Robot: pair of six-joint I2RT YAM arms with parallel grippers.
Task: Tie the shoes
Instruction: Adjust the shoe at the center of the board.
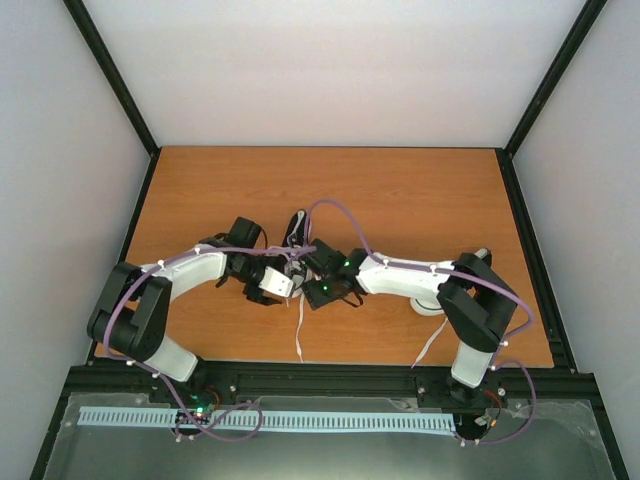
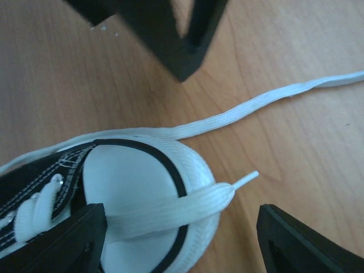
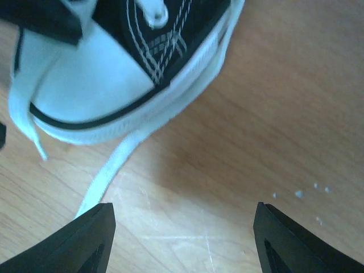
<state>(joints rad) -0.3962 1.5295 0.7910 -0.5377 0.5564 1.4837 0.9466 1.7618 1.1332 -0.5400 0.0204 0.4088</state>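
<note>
**Both Sets of Fingers Spread at the Toe of One Shoe**

The counter is carrying everything. The left arm and right arm are bending inward, so their ends are sitting close together near its middle. The shoe is lying there with its white toe cap pointing into the space between the two sets of fingers. Its black canvas and eyelets are running off behind.

The left fingers are standing wide apart and pinching nothing. The toe cap is sitting between them, nearer the finger on the left of that wrist view, which is overlapping the cap's edge. The right fingers are spread too, with only bare counter between them, and the toe is lying just beyond their tips. From the left wrist they are showing as a dark, blurred shape past the toe.

A trailing lace is running out from beside the sole, across the counter and away from the left fingers. It is passing just beside one right finger, and I cannot tell whether it is touching. A lace end is draping over the toe cap between the left fingers. Its aglet is poking out past the sole above the counter.

Under the right arm a white strip is lying on the counter. The second shoe is not showing clearly enough to place.
</note>
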